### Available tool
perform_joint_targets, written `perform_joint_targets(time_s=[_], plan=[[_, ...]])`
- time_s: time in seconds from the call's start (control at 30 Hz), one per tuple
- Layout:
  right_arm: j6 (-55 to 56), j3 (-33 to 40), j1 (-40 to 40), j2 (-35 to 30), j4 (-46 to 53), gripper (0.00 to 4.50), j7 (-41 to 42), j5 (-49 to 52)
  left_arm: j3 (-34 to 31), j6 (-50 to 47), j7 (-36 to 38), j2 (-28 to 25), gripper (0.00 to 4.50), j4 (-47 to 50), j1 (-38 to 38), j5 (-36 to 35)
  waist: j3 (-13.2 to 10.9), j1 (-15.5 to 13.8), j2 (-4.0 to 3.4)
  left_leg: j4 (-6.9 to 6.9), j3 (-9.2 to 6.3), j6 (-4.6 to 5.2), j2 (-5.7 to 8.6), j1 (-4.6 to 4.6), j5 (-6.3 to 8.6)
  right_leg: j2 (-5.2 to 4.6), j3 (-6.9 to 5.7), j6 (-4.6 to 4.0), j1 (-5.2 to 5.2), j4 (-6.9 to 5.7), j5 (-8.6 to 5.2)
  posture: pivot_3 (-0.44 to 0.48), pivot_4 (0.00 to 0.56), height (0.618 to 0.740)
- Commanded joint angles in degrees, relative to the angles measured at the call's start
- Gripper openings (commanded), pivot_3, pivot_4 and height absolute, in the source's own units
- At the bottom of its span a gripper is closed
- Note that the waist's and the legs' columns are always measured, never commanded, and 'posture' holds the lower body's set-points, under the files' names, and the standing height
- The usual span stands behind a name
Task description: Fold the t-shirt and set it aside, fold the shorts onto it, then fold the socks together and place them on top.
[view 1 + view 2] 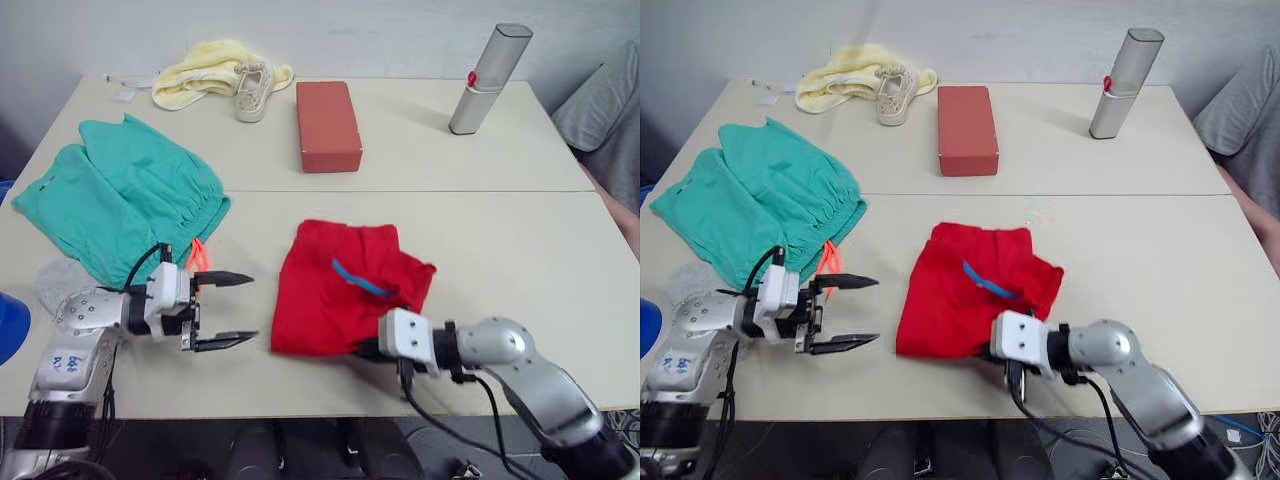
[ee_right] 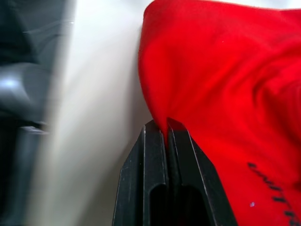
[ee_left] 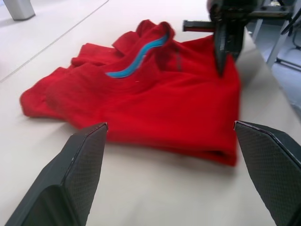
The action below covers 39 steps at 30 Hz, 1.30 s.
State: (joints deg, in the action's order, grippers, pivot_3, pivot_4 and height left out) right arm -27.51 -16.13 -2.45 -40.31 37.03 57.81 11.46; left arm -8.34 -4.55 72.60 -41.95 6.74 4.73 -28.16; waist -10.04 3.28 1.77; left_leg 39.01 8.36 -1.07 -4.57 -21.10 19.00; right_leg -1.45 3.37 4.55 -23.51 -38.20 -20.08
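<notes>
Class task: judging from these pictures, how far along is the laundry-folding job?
Done: the bright red cotton t-shirt lies partly folded. In hand: the right hand pinches its near edge; the left hand is open beside it. Left: the teal-green gathered shorts lie unfolded, and the socks come last.

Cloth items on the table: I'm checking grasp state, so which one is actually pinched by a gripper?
The t-shirt: the right gripper is shut on its near edge. The shorts and yellow cloth lie untouched.
</notes>
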Motion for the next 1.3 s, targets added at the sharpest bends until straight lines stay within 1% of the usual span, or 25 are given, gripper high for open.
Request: perform_joint_targets(time_s=[0.03,0.1,0.13,0.2,0.23,0.3,0.37,0.43,0.53,0.57,0.63,0.73,0.8,0.9,1.03,1.17,1.23,1.3], plan=[[-1.52,3.14,1.08,-0.21,1.11,0.67,-0.68,3.95,-0.64,-0.9,-0.11,-0.83,4.5,2.96,-0.44,-1.47,0.02,-0.05,0.03,0.01,0.0,0.02,0.02,0.03,0.0,-0.01,0.0,0.01,0.04,0.01,0.02,0.0,0.15,0.74],[2.48,4.92,1.97,-0.88,-0.04,1.28,1.11,5.22,0.52,-2.54,0.67,-1.11,4.5,2.64,0.79,-1.67,0.02,-0.14,0.04,0.01,0.0,0.04,0.03,0.03,0.01,-0.01,-0.01,0.0,0.06,0.04,0.04,0.0,0.15,0.74],[4.11,5.97,2.28,-1.03,-0.35,1.68,1.7,5.87,1.03,-3.66,1.03,-1.35,4.5,2.54,1.47,-1.96,0.02,-0.3,0.04,0.0,0.0,0.05,0.04,0.02,0.01,-0.01,-0.02,-0.01,0.05,0.06,0.04,0.0,0.15,0.74],[4.58,10.47,3.28,-3.07,0.31,2.41,5.75,11.25,2.13,-6.19,1.32,-1.72,4.5,1.66,4.11,-2.11,0.02,-0.65,0.04,0.0,-0.03,0.07,0.06,-0.02,0.03,0.01,-0.06,0.0,0.06,0.14,0.04,0.0,0.15,0.74],[3.77,13.31,3.55,-4.23,0.61,2.68,7.47,14.65,2.79,-6.33,1.51,-1.7,4.5,0.93,5.55,-1.49,0.02,-0.77,0.04,0.0,-0.02,0.11,0.1,-0.03,0.04,-0.01,-0.06,0.01,0.06,0.17,0.04,0.0,0.15,0.74],[3.56,17.46,3.77,-6.31,0.09,2.68,9.68,18.49,3.67,-6.06,1.6,-1.42,4.5,-0.19,7.52,-0.42,0.02,-1.0,0.04,0.02,0.02,0.18,0.11,-0.02,0.08,0.0,-0.03,0.09,0.1,0.25,0.09,0.0,0.15,0.74],[6.01,20.49,3.49,-8.47,-2.48,2.68,10.99,17.79,4.98,-5.51,1.53,-0.85,4.5,-1.82,10.03,0.94,0.02,-1.07,0.04,0.03,0.05,0.22,0.12,0.0,0.11,0.0,-0.03,0.13,0.13,0.31,0.11,0.0,0.15,0.74],[11.14,21.87,2.84,-10.34,-6.57,2.68,12.8,14.78,6.31,-5.56,1.08,-0.31,4.5,-3.56,12.43,2.14,0.02,-1.13,0.04,0.03,0.07,0.23,0.12,0.0,0.11,0.0,-0.01,0.14,0.13,0.33,0.11,0.0,0.15,0.74],[26.68,21.52,-0.83,-13.37,-19.03,2.68,16.38,6.49,9.84,-4.13,-0.09,1.39,4.5,-8.92,18.17,6.47,0.02,-1.41,0.04,0.06,0.12,0.25,0.2,0.01,0.1,0.03,-0.03,0.18,0.12,0.33,0.14,0.0,0.15,0.74],[30.74,21.12,-2.25,-13.97,-22.93,2.68,17.36,4.72,11.02,-3.94,-0.27,1.98,4.5,-10.78,19.96,7.71,0.01,-1.49,0.04,0.08,0.19,0.3,0.44,0.01,0.07,0.08,-0.09,0.25,0.09,0.34,0.17,0.0,0.15,0.74],[35.93,20.36,-4.62,-14.18,-28.34,2.68,18.16,2.88,12.43,-2.92,-0.29,3.19,4.5,-13.75,22.52,9.29,0.01,-1.53,0.04,0.08,0.22,0.34,0.53,0.01,0.04,0.1,-0.1,0.26,0.08,0.33,0.18,0.0,0.15,0.74],[41.65,18.61,-8.75,-14.02,-35.56,2.68,19.54,0.64,14.82,-1.22,-0.89,6.39,4.5,-19.11,27.54,11.98,0.0,-1.54,0.02,0.09,0.26,0.34,0.48,0.0,0.04,0.02,-0.09,0.29,0.05,0.33,0.19,0.0,0.15,0.74],[41.42,17.95,-10.82,-13.01,-37.53,2.68,19.21,1.14,15.83,-1.02,-1.46,8.49,4.5,-21.92,30.33,13.12,-0.02,-1.53,-0.02,0.1,0.3,0.34,0.31,0.0,0.03,-0.02,-0.08,0.32,0.04,0.31,0.21,0.0,0.15,0.74],[39.72,16.98,-12.1,-12.06,-37.1,2.68,19.33,2.53,16.85,-0.07,-2.06,11.02,4.5,-25.15,33.27,14.51,-0.03,-1.47,-0.04,0.13,0.34,0.33,0.22,0.0,0.03,-0.01,-0.07,0.34,0.02,0.26,0.22,0.0,0.15,0.74],[32.98,15.95,-10.82,-11.41,-31.59,2.68,18.65,5.7,18.54,2.06,-2.97,14.5,4.5,-29.9,36.42,16.86,-0.07,-1.49,-0.11,0.15,0.35,0.31,0.15,0.01,0.02,0.01,-0.03,0.34,0.0,0.21,0.22,0.0,0.15,0.74],[20.74,16.66,-8.09,-12.23,-23.16,2.68,16.93,11.41,19.5,3.82,-5.28,17.99,4.5,-35.13,39.25,19.38,-0.07,-1.65,-0.11,0.21,0.3,0.31,0.15,-0.02,0.01,-0.02,0.0,0.35,0.01,0.18,0.22,0.0,0.15,0.74],[17.32,16.98,-7.66,-11.88,-20.37,2.68,15.02,12.45,19.49,4.59,-5.69,19.01,4.5,-36.67,39.9,19.85,-0.07,-1.67,-0.1,0.21,0.29,0.31,0.16,-0.04,0.01,-0.03,0.01,0.36,0.01,0.2,0.23,0.0,0.15,0.74],[15.88,16.78,-7.18,-11.89,-18.86,2.68,13.24,11.41,19.61,5.18,-5.61,19.61,4.5,-37.8,40.25,20.34,-0.07,-1.58,-0.1,0.21,0.27,0.31,0.16,-0.04,0.02,-0.02,0.02,0.36,0.01,0.19,0.23,0.0,0.15,0.74]])
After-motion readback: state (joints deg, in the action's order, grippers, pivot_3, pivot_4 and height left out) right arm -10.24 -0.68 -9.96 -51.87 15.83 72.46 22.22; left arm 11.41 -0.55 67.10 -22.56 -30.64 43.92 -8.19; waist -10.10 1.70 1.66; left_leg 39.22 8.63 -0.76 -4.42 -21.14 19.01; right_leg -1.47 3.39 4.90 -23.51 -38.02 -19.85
